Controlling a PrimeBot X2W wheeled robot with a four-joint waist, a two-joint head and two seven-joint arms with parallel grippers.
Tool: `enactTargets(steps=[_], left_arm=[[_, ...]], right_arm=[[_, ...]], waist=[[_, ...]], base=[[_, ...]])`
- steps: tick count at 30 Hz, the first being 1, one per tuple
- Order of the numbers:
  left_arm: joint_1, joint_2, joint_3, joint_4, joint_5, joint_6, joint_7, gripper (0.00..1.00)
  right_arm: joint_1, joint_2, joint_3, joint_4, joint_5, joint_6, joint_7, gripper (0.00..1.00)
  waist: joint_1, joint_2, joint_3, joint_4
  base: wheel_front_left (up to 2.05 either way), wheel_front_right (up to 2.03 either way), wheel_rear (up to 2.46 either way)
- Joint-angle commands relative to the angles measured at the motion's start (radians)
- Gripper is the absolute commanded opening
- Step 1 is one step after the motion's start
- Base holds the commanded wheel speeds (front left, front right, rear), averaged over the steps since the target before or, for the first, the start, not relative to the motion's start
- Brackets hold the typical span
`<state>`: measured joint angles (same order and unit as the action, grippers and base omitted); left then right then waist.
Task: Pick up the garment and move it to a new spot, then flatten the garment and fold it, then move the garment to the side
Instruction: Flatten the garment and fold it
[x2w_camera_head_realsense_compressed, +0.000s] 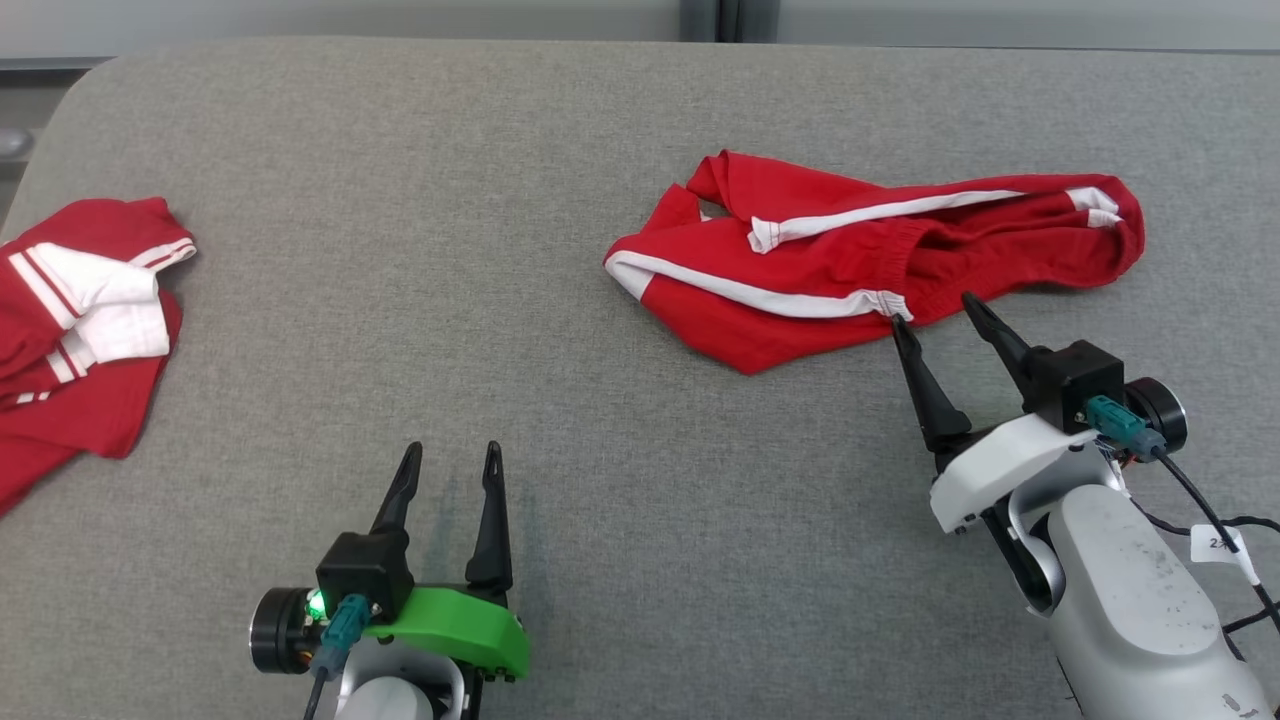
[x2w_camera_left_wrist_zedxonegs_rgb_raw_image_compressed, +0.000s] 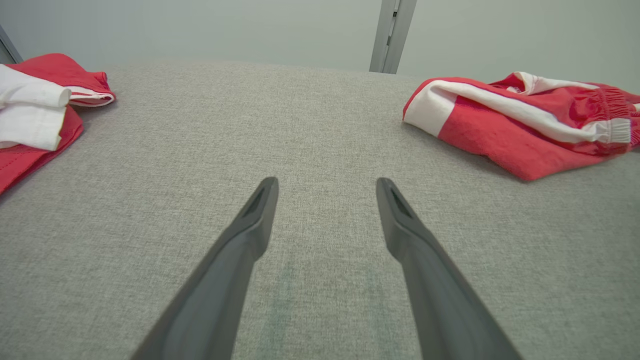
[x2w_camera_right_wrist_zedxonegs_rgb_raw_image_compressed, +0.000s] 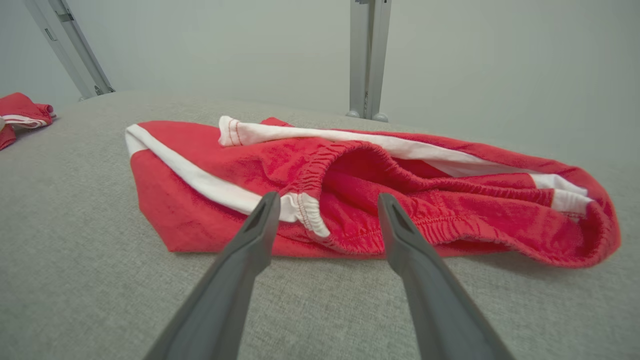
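Right tool (x2w_camera_head_realsense_compressed: 933, 308) is spread wide and empty with its tips right at the near edge of the crumpled red garment (x2w_camera_head_realsense_compressed: 860, 260) on the right side of the grey tabletop (x2w_camera_head_realsense_compressed: 450, 250), left tool (x2w_camera_head_realsense_compressed: 452, 446) also wide open, holding nothing, well apart from it.

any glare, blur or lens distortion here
Head view: even soft light, sharp, faint shadow beneath the red shorts; left wrist view: wide-angle stretch makes the left gripper look oversized; right wrist view: same stretch on the right gripper, no glare.
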<state>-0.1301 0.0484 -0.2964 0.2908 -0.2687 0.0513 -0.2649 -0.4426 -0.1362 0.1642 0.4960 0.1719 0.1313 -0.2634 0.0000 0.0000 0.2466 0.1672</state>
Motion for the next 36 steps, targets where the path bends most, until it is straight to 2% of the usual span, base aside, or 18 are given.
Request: enactTargets(steps=[1, 6, 8, 9, 12, 20, 21, 22, 23, 29, 32, 36], left_arm=[[-0.013, 0.004, -0.005, -0.005, -0.007, 0.000, 0.001, 1.00], [-0.015, 0.004, -0.017, -0.009, -0.018, 0.011, 0.001, 1.00], [-0.016, 0.004, -0.021, -0.011, -0.018, 0.012, 0.001, 1.00], [-0.017, 0.004, -0.023, -0.011, -0.018, 0.013, 0.001, 1.00], [-0.024, 0.004, -0.023, -0.011, -0.022, 0.017, 0.001, 1.00], [-0.003, 0.004, -0.013, -0.009, -0.016, 0.017, 0.001, 1.00], [0.002, 0.004, -0.010, -0.007, -0.013, 0.016, 0.001, 1.00], [0.024, 0.004, -0.003, -0.001, -0.005, 0.013, 0.001, 1.00], [0.027, 0.004, -0.001, 0.000, -0.004, 0.010, 0.001, 1.00], [0.043, 0.004, 0.007, 0.010, 0.006, 0.005, 0.001, 1.00], [0.043, 0.004, 0.002, 0.011, 0.007, 0.003, 0.001, 1.00], [0.037, 0.004, -0.006, 0.009, 0.004, 0.004, 0.001, 1.00]], right_arm=[[-0.012, -0.007, 0.003, 0.012, -0.019, -0.001, -0.002, 1.00], [-0.037, -0.006, 0.005, 0.062, -0.082, -0.001, -0.002, 1.00], [-0.049, -0.004, -0.005, 0.079, -0.107, -0.001, -0.002, 0.85], [-0.055, -0.005, -0.008, 0.091, -0.125, -0.001, -0.002, 0.61], [-0.068, 0.007, -0.020, 0.112, -0.143, -0.001, -0.002, 0.00], [-0.062, 0.020, -0.059, 0.073, -0.105, -0.001, -0.002, 0.00], [-0.051, 0.023, -0.068, 0.058, -0.089, -0.001, -0.002, 0.00], [-0.004, 0.024, -0.091, 0.002, 0.009, -0.001, -0.002, 0.00], [0.006, 0.020, -0.095, -0.007, 0.035, -0.001, -0.002, 0.00], [0.056, -0.043, -0.093, -0.024, 0.184, -0.001, 0.010, 0.00], [0.068, -0.083, -0.089, -0.017, 0.256, -0.001, 0.067, 0.00], [0.090, -0.127, -0.106, 0.014, 0.292, -0.001, 0.141, 0.00]], waist=[[0.0000, 0.0000, 0.012, 0.017], [0.0000, 0.0000, 0.026, 0.043], [0.0000, 0.0000, 0.033, 0.051], [0.0000, 0.0000, 0.035, 0.055], [0.0000, 0.0000, 0.040, 0.062], [0.0000, 0.0000, 0.024, 0.037], [0.0000, 0.0000, 0.018, 0.028], [0.0000, 0.0000, -0.013, -0.015], [0.0000, 0.0000, -0.020, -0.026], [0.0000, 0.0000, -0.063, -0.092], [0.0000, 0.0000, -0.072, -0.114], [0.0000, 0.0000, -0.066, -0.126]], base=[[0.00, 0.00, 0.00], [0.00, 0.00, 0.00], [0.00, 0.00, 0.00], [0.00, 0.00, 0.00], [0.00, 0.00, 0.00], [0.00, 0.00, 0.00], [0.00, 0.00, 0.00], [0.00, 0.00, 0.00], [0.00, 0.00, 0.00], [0.00, 0.00, 0.00], [0.00, 0.00, 0.00], [0.00, 0.00, 0.00]])
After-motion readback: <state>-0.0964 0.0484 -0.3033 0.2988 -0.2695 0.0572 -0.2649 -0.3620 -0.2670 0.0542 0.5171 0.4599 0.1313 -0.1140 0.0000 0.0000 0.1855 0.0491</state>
